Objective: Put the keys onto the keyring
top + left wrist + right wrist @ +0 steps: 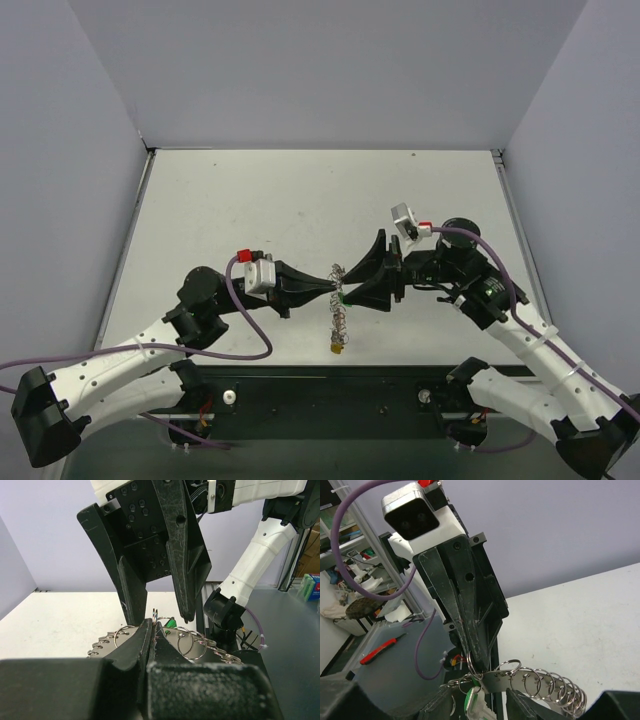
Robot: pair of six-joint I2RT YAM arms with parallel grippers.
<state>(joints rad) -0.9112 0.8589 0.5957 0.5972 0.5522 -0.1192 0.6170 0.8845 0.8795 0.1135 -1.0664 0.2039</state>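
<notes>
The left gripper point(151, 626) was pinched tight on the keyring point(341, 308), holding it up so its fringe of wire loops hung free (likely to steady it for the other arm). The right gripper point(161, 619) faced it with jaws apart, straddling a green-headed key point(471, 698) without visibly gripping it. No container showed; the ring carried what looked like a yellow-headed key point(338, 347) at its low end.

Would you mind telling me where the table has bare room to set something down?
The far half of the table, up to the back wall, is bare edge to edge. It is crowded mid-table, where the left end effector and right end effector meet at the keyring.
</notes>
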